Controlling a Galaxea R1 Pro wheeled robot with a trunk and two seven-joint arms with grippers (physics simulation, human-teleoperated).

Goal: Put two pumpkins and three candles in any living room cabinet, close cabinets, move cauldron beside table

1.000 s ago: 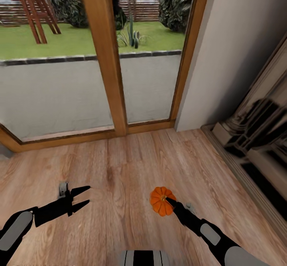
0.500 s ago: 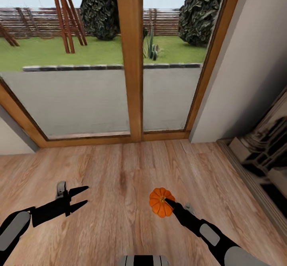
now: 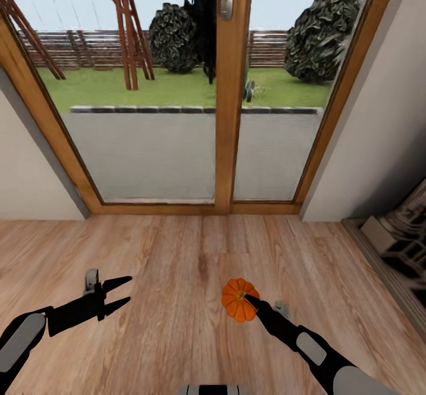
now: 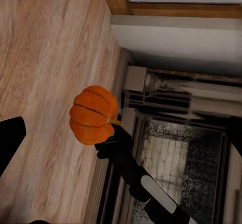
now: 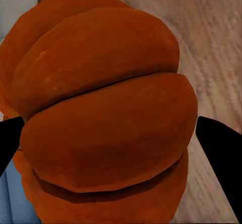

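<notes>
Between my right gripper's (image 3: 247, 300) black fingers sits a small, round, ribbed bright-orange pumpkin (image 3: 238, 299); I have it clamped, carried above the light wood-plank floor (image 3: 177, 253). From the right wrist camera the pumpkin (image 5: 101, 113) bulks close, with a dark fingertip (image 5: 219, 143) at each flank pressing its ribs. From the left wrist camera the same pumpkin (image 4: 93, 114) shows its short stem turned toward the black right arm (image 4: 131, 168) that grips it.

My left gripper (image 3: 121, 293) hangs on the other side of my body, well apart from the pumpkin, its two pointed black fingers spread in a moderate V with nothing between them.

Ahead of both arms the plank floor runs bare to a tall glazed door with a warm-brown wooden frame (image 3: 231, 87). Through the glass I see grey paving, a green lawn (image 3: 171, 90), dark rounded shrubs (image 3: 316, 43), a reddish timber swing frame (image 3: 127, 22) and a slatted fence. A plain pale wall (image 3: 378, 146) rises at my right beside the door, and against its foot stands a pale carved stone fireplace surround (image 3: 396, 238) with a dark opening, which the left wrist camera (image 4: 176, 113) shows just behind the held pumpkin.
</notes>
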